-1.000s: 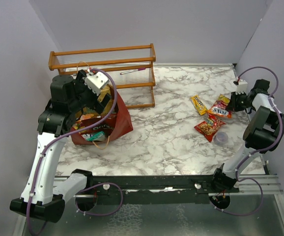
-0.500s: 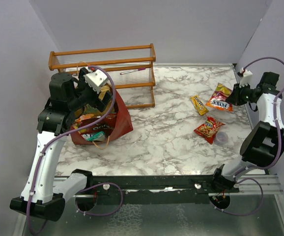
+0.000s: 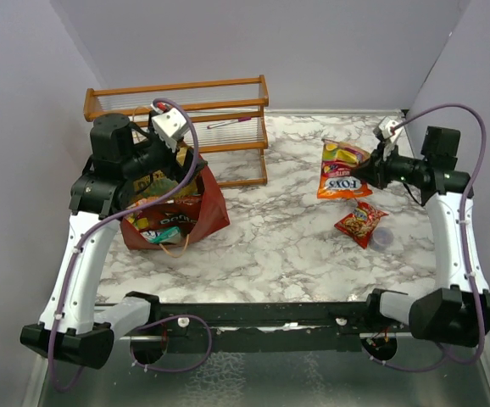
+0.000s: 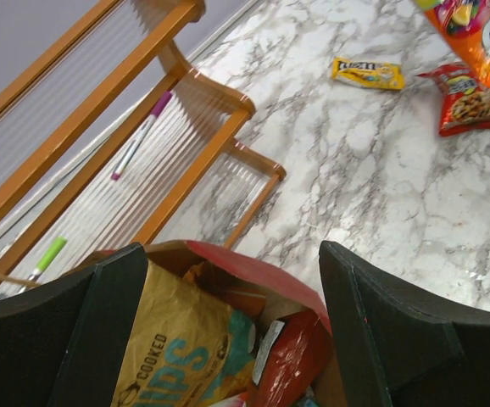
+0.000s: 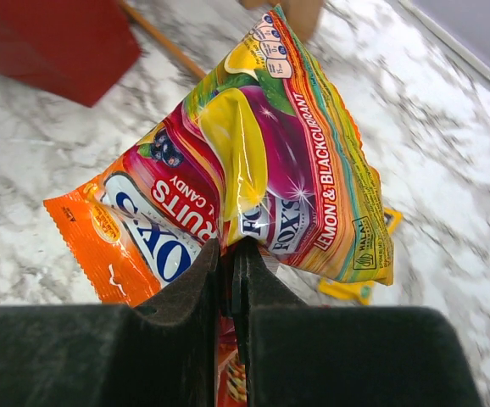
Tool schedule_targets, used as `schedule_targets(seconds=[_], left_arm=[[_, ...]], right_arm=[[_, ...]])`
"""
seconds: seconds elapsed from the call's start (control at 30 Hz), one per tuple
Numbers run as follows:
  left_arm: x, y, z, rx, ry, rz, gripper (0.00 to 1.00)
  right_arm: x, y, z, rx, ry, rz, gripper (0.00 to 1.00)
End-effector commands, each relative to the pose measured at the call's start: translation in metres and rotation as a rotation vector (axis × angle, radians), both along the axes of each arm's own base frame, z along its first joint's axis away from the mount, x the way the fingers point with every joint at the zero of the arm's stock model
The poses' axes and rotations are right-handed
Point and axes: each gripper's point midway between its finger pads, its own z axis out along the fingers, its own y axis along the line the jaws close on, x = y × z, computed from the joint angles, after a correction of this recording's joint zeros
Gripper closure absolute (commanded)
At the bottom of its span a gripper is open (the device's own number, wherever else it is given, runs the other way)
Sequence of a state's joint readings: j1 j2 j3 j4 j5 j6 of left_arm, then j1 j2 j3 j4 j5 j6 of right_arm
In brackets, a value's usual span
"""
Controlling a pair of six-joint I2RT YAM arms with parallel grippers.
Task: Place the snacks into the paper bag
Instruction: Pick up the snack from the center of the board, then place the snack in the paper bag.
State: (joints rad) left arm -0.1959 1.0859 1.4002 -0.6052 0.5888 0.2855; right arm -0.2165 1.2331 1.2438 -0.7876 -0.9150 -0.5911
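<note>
Candy packet (image 5: 262, 161) in right gripper (image 5: 228, 252)

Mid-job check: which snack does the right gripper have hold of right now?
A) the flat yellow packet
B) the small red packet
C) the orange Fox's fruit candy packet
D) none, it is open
C: the right gripper is shut on an edge of the orange Fox's fruit candy packet, while the small red packet and the flat yellow packet lie on the marble table.

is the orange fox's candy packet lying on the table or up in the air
In the air: the right gripper is shut on the packet at its edge, and it hangs above the table.
</note>
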Motion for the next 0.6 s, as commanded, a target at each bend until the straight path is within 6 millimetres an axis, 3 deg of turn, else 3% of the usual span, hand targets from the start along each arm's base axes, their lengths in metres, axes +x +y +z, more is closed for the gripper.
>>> schedule_targets(seconds=[0.0, 0.23, 0.57], left_arm=[[-0.010, -0.027, 0.022, -0.099, -0.001, -0.138, 0.16], [-0.009, -0.062, 0.017, -0.167, 0.092, -0.252, 0.17], [-0.025, -0.135, 0.001, -0.248, 0.259, -0.443, 0.18]], right_arm=[[-0.025, 0.044, 0.031, 0.040, -0.145, 0.175, 0.99], [-0.051, 0.090, 0.044, 0.036, -0.236, 0.346, 0.99], [-0.074, 0.140, 0.069, 0.075, -0.344, 0.516, 0.99]])
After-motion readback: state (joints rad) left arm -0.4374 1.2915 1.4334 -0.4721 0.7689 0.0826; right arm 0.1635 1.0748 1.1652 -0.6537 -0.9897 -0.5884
